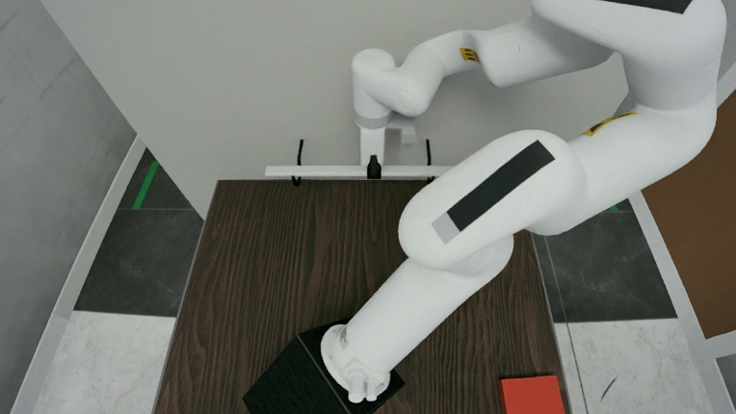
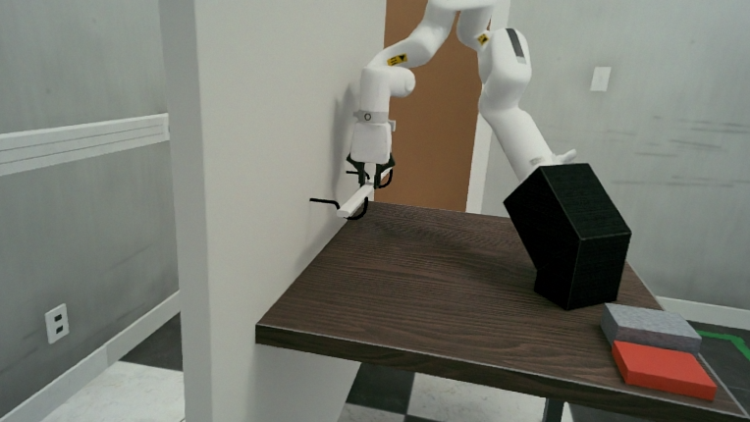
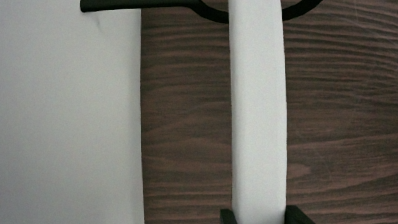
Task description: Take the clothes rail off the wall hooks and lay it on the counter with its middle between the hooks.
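The white clothes rail (image 1: 319,170) (image 2: 353,201) (image 3: 257,100) runs level and parallel to the wall (image 1: 231,77) (image 3: 65,125), just above the back edge of the dark wooden counter (image 1: 288,267) (image 2: 419,272) (image 3: 190,125). My gripper (image 1: 373,171) (image 2: 373,183) (image 3: 257,217) points down and is shut on the rail near its middle. The left black hook (image 1: 300,148) (image 2: 322,200) (image 3: 125,5) and the right black hook (image 1: 428,148) stick out from the wall, with their curved ends around the rail. I cannot tell whether the rail still rests in them.
The arm's black base box (image 1: 288,380) (image 2: 571,236) stands at the counter's front. A red block (image 1: 530,393) (image 2: 661,369) and a grey block (image 2: 648,325) lie at the front right corner. The arm's big links hang over the counter's right half.
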Available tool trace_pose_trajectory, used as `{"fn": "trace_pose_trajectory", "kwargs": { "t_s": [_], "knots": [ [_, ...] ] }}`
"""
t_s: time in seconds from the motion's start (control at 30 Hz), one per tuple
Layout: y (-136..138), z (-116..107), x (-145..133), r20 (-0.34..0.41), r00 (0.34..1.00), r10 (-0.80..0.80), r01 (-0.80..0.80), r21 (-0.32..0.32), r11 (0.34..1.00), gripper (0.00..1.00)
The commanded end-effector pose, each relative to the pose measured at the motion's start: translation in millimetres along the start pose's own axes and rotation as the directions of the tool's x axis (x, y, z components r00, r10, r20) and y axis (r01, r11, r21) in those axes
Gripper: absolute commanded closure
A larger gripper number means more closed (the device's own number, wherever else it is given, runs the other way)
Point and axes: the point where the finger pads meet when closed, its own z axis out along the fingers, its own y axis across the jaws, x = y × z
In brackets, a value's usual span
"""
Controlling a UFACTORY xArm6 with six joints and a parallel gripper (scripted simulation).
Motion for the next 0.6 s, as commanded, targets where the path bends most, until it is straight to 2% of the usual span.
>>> {"fn": "trace_pose_trajectory", "kwargs": {
  "t_s": [0.0,0.57],
  "knots": [
    [-1,-3,0,0.001,1.000,0.001,-0.001,0.002,1.000,1.00],
    [-1,-13,0,0.001,1.000,0.001,-0.001,0.002,1.000,1.00]
  ]
}}
